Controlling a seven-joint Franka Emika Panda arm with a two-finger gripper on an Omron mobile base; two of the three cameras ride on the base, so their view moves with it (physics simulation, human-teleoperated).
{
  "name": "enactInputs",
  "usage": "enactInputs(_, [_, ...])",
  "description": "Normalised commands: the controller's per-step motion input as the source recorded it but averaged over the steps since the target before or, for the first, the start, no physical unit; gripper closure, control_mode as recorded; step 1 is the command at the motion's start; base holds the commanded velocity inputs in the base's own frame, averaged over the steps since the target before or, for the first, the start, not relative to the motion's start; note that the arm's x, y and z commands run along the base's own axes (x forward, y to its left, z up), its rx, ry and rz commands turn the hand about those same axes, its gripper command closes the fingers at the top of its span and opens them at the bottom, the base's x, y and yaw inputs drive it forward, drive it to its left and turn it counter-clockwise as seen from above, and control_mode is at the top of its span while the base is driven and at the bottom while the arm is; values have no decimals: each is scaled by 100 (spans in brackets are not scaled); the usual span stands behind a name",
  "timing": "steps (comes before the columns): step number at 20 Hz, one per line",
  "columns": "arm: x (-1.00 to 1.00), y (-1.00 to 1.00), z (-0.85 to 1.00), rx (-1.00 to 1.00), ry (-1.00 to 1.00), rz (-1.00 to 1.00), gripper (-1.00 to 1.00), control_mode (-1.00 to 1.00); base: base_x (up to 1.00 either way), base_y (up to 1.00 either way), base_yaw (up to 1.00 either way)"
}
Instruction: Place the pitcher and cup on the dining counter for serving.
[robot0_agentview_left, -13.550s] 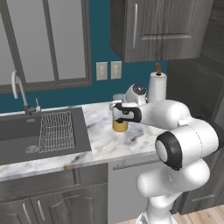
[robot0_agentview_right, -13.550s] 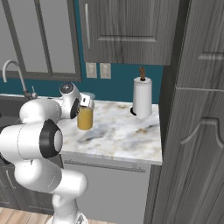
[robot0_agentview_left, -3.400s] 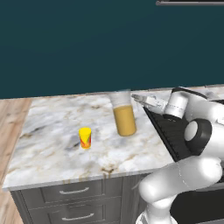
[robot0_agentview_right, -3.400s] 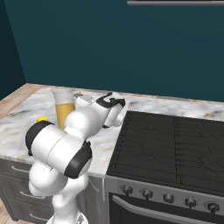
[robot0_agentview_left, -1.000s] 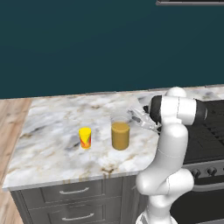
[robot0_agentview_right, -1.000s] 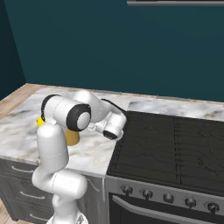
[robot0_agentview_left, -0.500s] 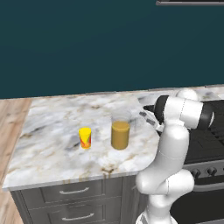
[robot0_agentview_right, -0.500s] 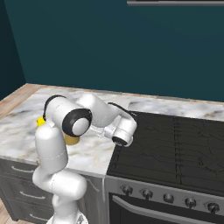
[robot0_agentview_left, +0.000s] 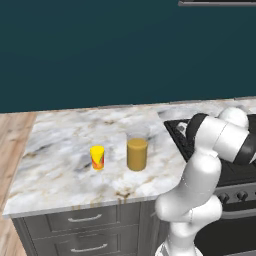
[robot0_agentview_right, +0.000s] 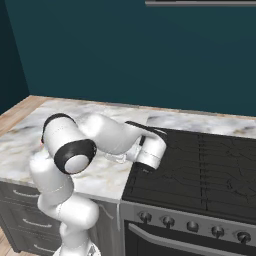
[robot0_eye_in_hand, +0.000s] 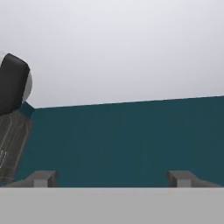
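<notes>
One pitcher: upright on the dining counter, part-filled with orange-amber liquid.
One cup: just beside the pitcher, contents not visible.
Gripper: spread wide, grasping nothing, facing a teal wall.

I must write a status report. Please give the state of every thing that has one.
pitcher: upright on the counter, partly filled with amber liquid, not held
cup: upright on the counter, left of the pitcher, apart from it
gripper: jaws open, holding nothing
</notes>
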Motion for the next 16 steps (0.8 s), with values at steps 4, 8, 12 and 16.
enactInputs(4, [-100, 26, 93, -16, -30, -6, -100, -100, 0, 0, 0])
enactInputs(8, [-100, 43, 91, -26, -40, -5, -100, -100, 0, 0, 0])
enactInputs(12, [-100, 59, 79, -39, -49, -2, -100, -100, 0, 0, 0])
enactInputs(16, [-100, 88, 30, -62, -57, 0, -100, -100, 0, 0, 0])
